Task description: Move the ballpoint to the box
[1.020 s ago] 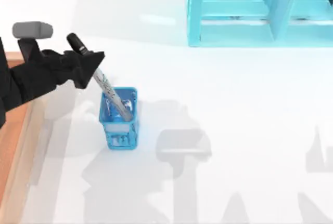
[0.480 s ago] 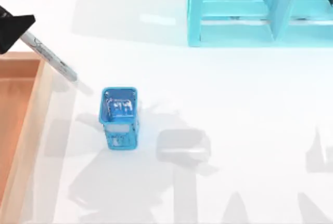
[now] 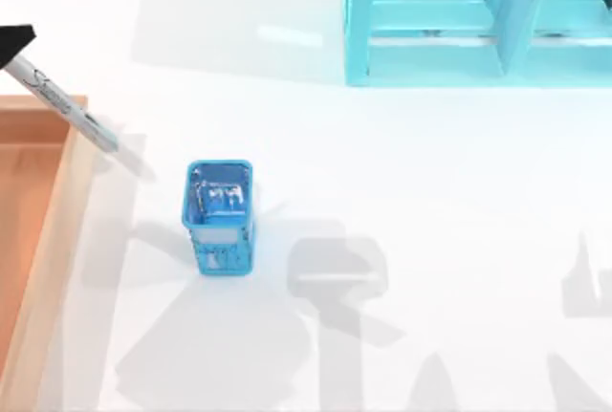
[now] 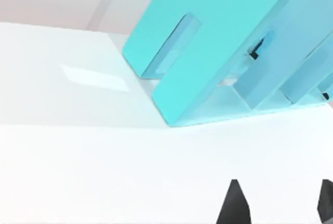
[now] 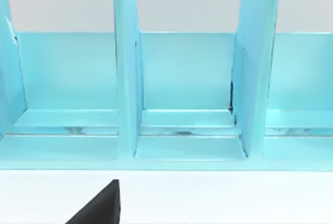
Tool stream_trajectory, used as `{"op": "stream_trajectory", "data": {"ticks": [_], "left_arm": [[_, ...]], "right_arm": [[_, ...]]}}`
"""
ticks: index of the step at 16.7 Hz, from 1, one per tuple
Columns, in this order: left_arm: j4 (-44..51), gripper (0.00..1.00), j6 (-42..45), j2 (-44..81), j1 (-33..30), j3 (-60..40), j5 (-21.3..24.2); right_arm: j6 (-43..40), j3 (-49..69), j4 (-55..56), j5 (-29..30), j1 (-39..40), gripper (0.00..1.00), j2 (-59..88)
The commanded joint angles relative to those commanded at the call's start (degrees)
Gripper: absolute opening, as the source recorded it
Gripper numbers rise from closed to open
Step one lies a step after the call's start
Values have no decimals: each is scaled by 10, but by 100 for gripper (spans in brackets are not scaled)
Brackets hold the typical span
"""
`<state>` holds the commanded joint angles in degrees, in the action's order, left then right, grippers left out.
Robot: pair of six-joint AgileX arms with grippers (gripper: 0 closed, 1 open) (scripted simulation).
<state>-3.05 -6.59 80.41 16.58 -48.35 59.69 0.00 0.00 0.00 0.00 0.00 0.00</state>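
Fingers of the left gripper (image 3: pixel 11 42) sit at the far left edge of the top view, pinching the upper end of the ballpoint (image 3: pixel 62 104), whose silver-grey barrel slants down and to the right, its lower tip hanging over the white worktop (image 3: pixel 430 202) just outside the box (image 3: pixel 72 178). That tip lies beside the tan right-hand wall, near the box's far corner, so the pen is not yet over the orange-brown floor. Judging from this, the main risk is a release too soon: the tilted barrel would strike the raised wall or the worktop and roll away from the box. A low carry could also catch the tip on the wall and twist the pen in the grip. The blue mesh pen holder (image 3: pixel 220 216) stands well apart to the right, and the cyan shelf unit (image 3: pixel 478 20) stands at the back. In the right wrist view, a dark fingertip (image 5: pixel 101 206) of the right arm shows near the shelf; whether that pair is spread I cannot tell.
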Motion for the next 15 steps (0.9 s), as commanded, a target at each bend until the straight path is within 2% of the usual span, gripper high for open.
{"op": "stream_trajectory", "data": {"ticks": [4, 7, 11, 15], "left_arm": [[16, 0, 19, 12, 10, -4, 0], [86, 0, 91, 39, 54, -32, 3], [250, 0, 271, 84, 128, -101, 11], [454, 0, 525, 121, 185, -191, 14]], "right_arm": [[0, 0, 0, 0, 0, 100, 0], [0, 0, 0, 0, 0, 100, 0], [0, 0, 0, 0, 0, 100, 0], [0, 0, 0, 0, 0, 100, 0]]}}
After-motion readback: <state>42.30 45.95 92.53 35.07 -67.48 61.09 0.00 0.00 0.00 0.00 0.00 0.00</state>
